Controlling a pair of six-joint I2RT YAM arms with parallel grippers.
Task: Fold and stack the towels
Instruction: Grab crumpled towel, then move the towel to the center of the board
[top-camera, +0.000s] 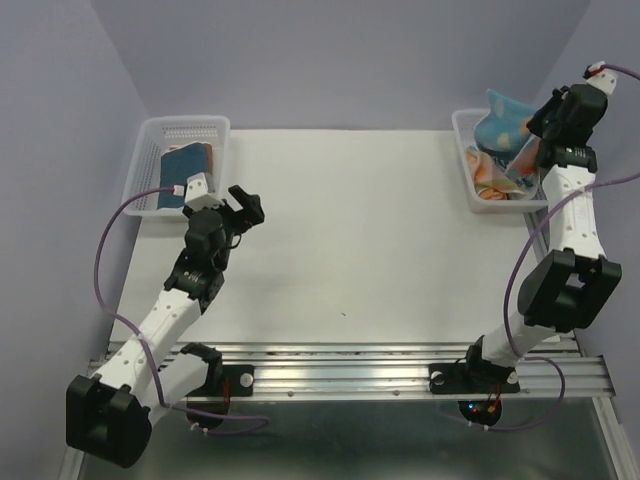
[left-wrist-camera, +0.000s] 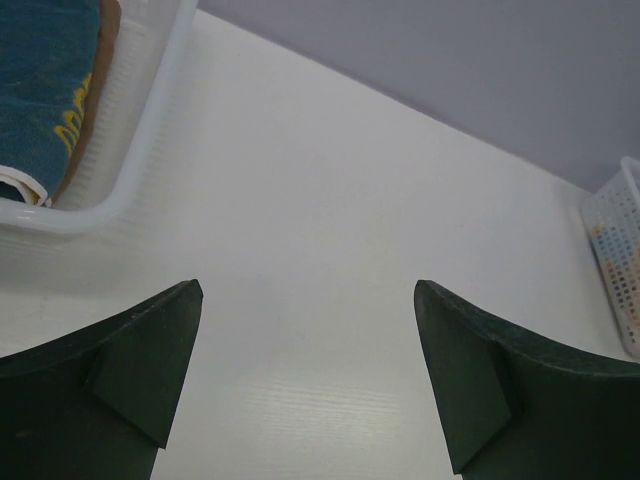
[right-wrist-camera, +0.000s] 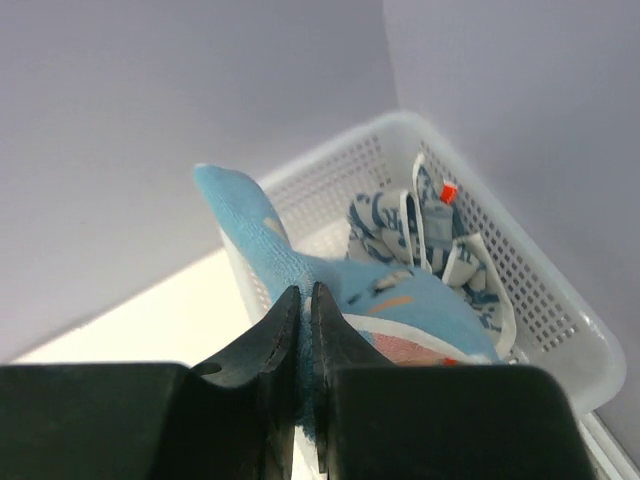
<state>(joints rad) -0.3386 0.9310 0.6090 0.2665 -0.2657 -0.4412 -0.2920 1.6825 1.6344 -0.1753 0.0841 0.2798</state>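
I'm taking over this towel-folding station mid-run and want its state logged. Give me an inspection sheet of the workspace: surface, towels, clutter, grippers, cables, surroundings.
Surface: white table, with only the two baskets standing on it.
Job's things: folded towels in the left basket; light blue towel raised at the right basket, where a blue-white patterned towel and an orange towel lie crumpled.
Clutter: nothing seen.
Grippers: left gripper over bare table beside the left basket, jaws wide open; right gripper with jaws shut on the light blue towel.
Cables: left purple cable and right purple cable loop loosely beside their arms, clear of the towels.
Surroundings: lavender walls; metal rail at the near edge.
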